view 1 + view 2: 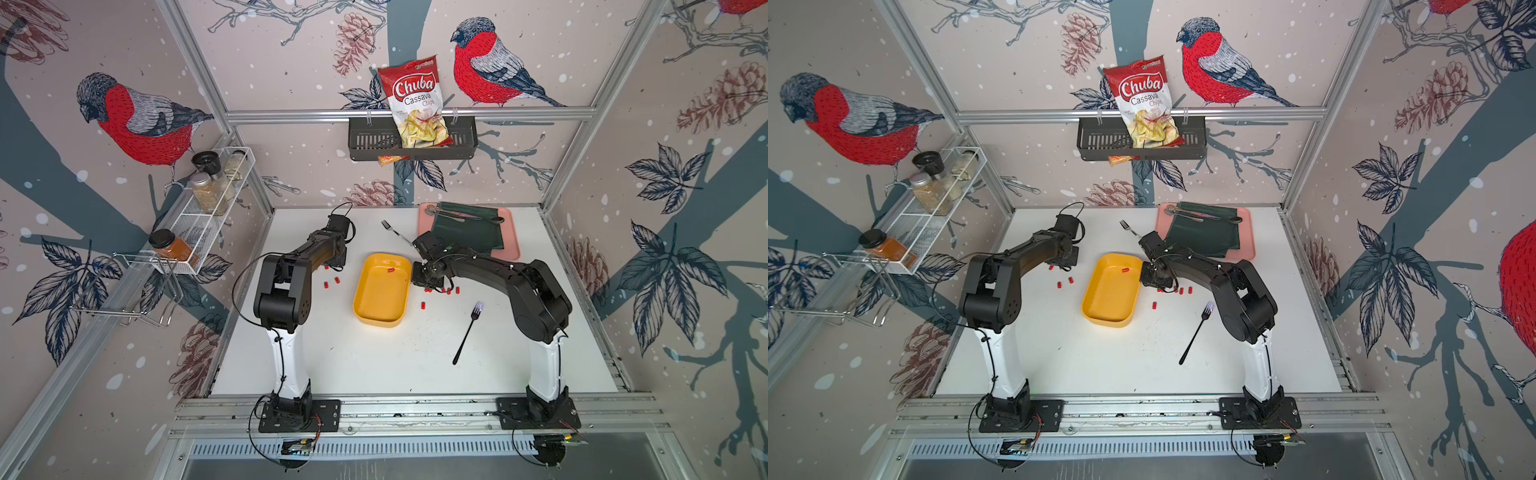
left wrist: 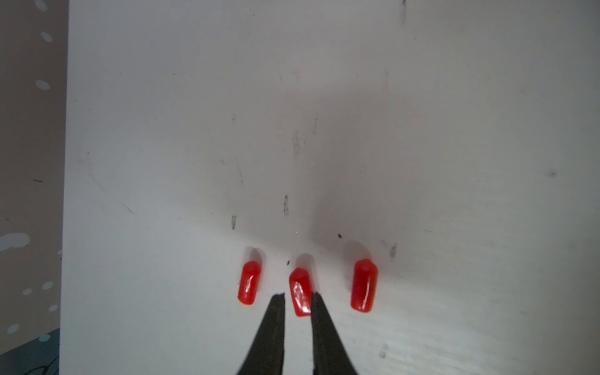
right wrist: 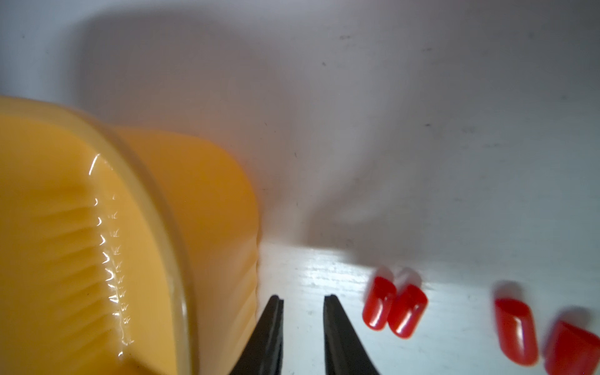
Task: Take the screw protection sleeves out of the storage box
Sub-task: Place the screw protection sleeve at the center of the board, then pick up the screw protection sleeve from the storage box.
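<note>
Only the top views show one red cap (image 1: 390, 270) lying in the yellow box (image 1: 376, 320). The left gripper (image 2: 298, 294) points down at the table (image 2: 324, 97), jaws narrowly apart, a cap (image 2: 300, 281) between their tips (another on either side). The right gripper (image 3: 303, 297), jaws slightly apart and empty, hangs just beside the box's outer wall, four caps (image 3: 407, 310) on bare table opposite.

White table (image 1: 374, 365): yellow storage box (image 1: 376, 297) centre; red screw protection sleeves (image 1: 326, 285) loose both sides of box; black fork (image 1: 468, 332) toward right edge; silver fork (image 1: 397, 235) near far edge; pink tray (image 1: 424, 228) far-right corner.
</note>
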Motion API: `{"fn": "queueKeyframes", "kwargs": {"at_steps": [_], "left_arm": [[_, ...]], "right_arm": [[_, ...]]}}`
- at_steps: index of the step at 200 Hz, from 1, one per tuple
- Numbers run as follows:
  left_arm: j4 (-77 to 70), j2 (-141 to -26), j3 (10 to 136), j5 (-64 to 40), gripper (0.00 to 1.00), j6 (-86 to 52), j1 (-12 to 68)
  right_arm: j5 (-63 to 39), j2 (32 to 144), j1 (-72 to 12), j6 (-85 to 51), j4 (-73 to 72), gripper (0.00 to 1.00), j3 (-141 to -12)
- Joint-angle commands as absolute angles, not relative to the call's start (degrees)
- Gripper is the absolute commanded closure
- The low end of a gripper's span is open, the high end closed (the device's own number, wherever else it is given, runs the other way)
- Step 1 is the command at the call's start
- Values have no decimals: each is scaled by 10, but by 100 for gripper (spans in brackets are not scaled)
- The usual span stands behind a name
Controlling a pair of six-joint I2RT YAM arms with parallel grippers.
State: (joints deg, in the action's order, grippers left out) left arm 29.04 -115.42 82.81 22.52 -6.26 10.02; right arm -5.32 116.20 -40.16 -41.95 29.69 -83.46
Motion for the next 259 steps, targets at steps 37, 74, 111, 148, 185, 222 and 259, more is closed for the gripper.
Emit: {"fn": "queueKeyframes", "kwargs": {"at_steps": [37,74,111,148,185,222,259], "left_arm": [[311,-1096,829,184,79,-96,106],[271,-1013,799,-46,73,-126,153],[222,-1017,790,-169,71,-147,212],[208,-1077,796,-120,71,-84,259],[191,-1120,785,-47,71,-62,271],[149,-1123,773,-34,71,-73,276],[144,-1147,781,-25,72,-67,280]], "right_arm": [[-46,1148,-402,-421,305,73,-825],[-52,1114,-391,-446,281,72,-798],[-74,1096,-387,-471,258,72,-776],[-82,1097,-397,-483,243,72,-771],[-78,1091,-399,-483,243,72,-762],[-75,1080,-398,-483,241,72,-747],[-76,1081,-397,-481,240,71,-743]]}}
